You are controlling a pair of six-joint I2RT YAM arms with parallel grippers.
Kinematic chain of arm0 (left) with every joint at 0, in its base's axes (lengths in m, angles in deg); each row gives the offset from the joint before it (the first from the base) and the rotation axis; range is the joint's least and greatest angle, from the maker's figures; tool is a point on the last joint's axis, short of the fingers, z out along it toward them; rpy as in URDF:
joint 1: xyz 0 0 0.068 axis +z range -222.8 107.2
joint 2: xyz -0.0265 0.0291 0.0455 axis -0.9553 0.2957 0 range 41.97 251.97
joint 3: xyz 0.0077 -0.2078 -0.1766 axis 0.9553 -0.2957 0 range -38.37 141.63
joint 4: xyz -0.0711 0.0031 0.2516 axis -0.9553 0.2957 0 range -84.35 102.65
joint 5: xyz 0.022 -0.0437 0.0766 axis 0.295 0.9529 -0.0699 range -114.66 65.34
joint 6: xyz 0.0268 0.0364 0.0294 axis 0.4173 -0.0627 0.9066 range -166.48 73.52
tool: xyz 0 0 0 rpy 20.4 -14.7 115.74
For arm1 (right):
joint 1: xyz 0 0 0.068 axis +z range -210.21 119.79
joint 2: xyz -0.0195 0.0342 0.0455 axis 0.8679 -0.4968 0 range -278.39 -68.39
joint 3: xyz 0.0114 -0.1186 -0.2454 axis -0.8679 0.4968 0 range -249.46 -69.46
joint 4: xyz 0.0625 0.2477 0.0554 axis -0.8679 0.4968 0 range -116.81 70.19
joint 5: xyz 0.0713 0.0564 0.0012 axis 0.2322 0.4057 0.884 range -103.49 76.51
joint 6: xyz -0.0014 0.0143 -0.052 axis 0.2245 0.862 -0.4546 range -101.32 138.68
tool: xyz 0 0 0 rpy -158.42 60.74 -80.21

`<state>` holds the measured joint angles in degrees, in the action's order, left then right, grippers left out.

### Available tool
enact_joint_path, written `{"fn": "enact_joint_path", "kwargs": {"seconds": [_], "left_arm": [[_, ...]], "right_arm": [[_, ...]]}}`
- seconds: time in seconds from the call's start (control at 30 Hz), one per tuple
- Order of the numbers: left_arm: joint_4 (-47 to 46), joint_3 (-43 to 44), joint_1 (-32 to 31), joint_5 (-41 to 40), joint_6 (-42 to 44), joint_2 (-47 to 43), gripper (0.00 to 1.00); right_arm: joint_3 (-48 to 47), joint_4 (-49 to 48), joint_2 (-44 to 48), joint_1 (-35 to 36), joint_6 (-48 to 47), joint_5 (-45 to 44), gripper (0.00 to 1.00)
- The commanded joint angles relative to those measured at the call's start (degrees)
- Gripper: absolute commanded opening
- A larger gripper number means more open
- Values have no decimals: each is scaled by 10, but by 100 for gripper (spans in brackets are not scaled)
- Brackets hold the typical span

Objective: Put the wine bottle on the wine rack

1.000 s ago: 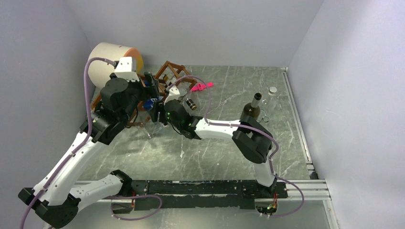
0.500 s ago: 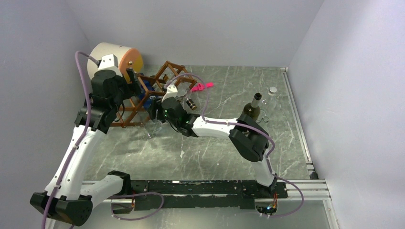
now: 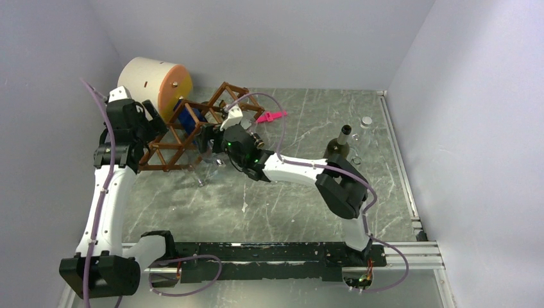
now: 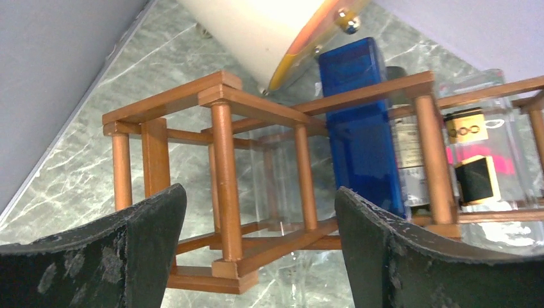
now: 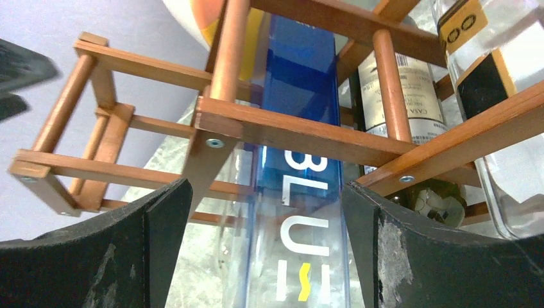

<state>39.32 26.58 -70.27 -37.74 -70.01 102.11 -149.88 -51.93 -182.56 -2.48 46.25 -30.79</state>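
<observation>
**A:** Overhead first: the wine rack [image 3: 192, 131] sits at ten o'clock on the table [image 3: 289, 205], with a cream-and-orange drum [image 3: 153, 80] just behind it at eleven

**B:** And the blue wine bottle [image 5: 301, 192]?

**A:** It's lying in a cell of the rack! From above it's only a blue sliver among the bars. The right wrist camera shows far more: white letters down its side, and the body running under the lattice

**B:** Right tool [image 5: 266, 192]?

**A:** Fingers apart, one on each side of that bottle. There's a clear gap at the nine o'clock finger. At the three o'clock finger I can't tell whether it touches

**B:** Left tool [image 4: 260, 199]?

**A:** Spread wide with nothing between, facing the rack's end. Its camera catches a clear bottle with a gold-and-black label [image 4: 475, 141] at three o'clock of the blue one, and the right wrist view adds a dark labelled bottle [image 5: 398, 96] between them

**B:** Anything only the overhead shows?

**A:** Yes, a dark bottle standing upright [image 3: 338, 144] at two o'clock, well apart from the rack, and a pink object [image 3: 272, 117] near twelve
</observation>
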Motion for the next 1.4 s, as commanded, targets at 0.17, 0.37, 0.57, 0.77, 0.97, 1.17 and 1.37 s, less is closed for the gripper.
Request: {"fn": "enact_joint_path", "kwargs": {"seconds": [0.17, 0.37, 0.57, 0.77, 0.97, 1.17, 1.37], "left_arm": [[-15, -30, 26, 51, -16, 29, 55], [4, -22, 26, 78, -6, 49, 24], [11, -14, 26, 156, 12, 44, 7], [13, -4, 26, 250, 19, 48, 7], [-7, -10, 23, 329, 15, 55, 7], [-27, -12, -8, 358, -27, 61, 7], [-52, -20, -47, 340, -89, 56, 8]], "right_arm": [[52, -24, 100, 0, -10, 6, 89], [79, -4, 152, 0, -19, -9, 87], [88, 38, 192, 0, -29, -46, 86], [75, 95, 209, -2, -58, -108, 85], [58, 152, 219, -10, -59, -144, 85], [67, 190, 250, -20, -50, -139, 85], [116, 245, 300, -48, -27, -43, 84]]}}
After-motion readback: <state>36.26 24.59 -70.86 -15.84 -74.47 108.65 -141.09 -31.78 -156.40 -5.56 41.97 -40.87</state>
